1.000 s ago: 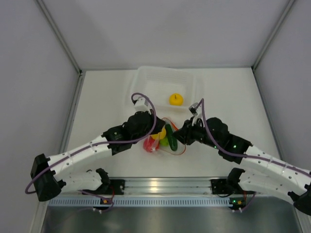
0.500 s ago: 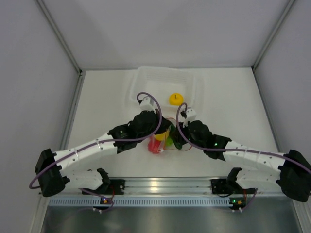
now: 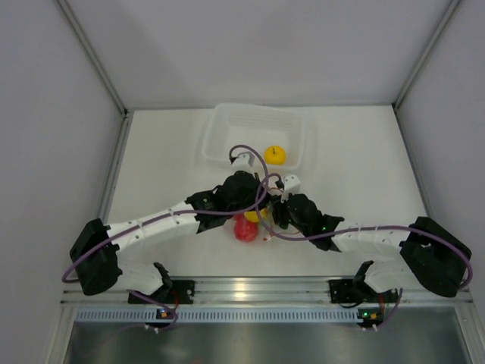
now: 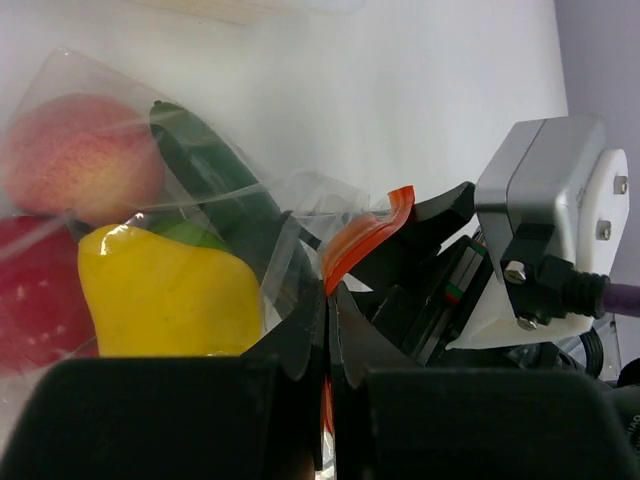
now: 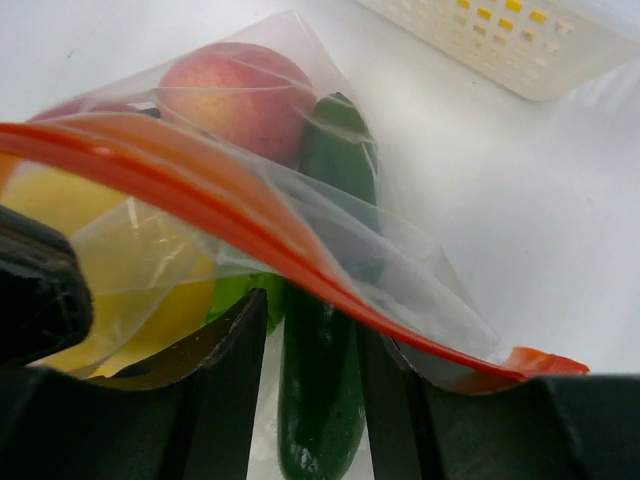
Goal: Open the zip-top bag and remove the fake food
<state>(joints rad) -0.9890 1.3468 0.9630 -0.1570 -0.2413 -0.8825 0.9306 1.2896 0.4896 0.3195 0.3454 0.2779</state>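
**Bag before the basket, food still inside**

Top view: the arms hide the jaws and most of the bag. Only here, a yellow fruit sits in the basket.

Left wrist: left gripper clamped on the orange strip.

Right wrist: right gripper has its fingers apart, strip just above, cucumber seen between; contact unclear.

The left gripper pinches the zip-top bag by its orange zip strip. Inside lie a pink peach, a yellow pear, a dark cucumber and what seems to be a red fruit.
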